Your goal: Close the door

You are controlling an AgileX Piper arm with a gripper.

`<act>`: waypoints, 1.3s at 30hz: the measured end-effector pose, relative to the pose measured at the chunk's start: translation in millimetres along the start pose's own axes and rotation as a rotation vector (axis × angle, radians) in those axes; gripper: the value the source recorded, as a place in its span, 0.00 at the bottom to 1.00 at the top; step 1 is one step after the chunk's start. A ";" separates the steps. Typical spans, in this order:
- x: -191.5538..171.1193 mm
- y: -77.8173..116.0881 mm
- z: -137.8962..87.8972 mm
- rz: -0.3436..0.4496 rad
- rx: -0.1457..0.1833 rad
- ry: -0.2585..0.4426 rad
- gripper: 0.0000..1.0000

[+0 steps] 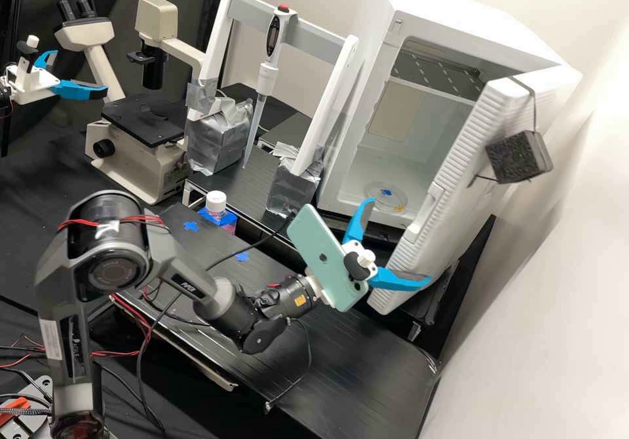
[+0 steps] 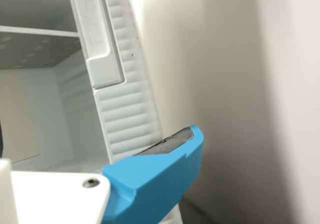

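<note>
- At R side of high view, wht cabinet w/ ribbed door swung wide open; door stands out in front of the opening, inside in plain sight.
- Gripper: open, blue fingers spread well apart, nothing btwn them. It's by door's lower end; one finger overlaps that end in both views, can't tell if touching.
- Wrist view: recessed section in door's ribbed face, above the finger.
- Blk block on door's outer side, held w/ dark strap.
- In cabinet: rnd clear dish w/ blue mark, on floor; shelf higher up.
- Pale green phone mounted at arm's wrist, behind fingers.
- Farther back: pipette w/ red top, hung tip down on wht frame, frame legs in silver-taped blocks.
- Microscope beside frame; wht-capped bottle nr. blocks.
</note>
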 end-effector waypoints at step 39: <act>-11.0 -79.1 -60.6 -0.272 -0.002 0.247 1.00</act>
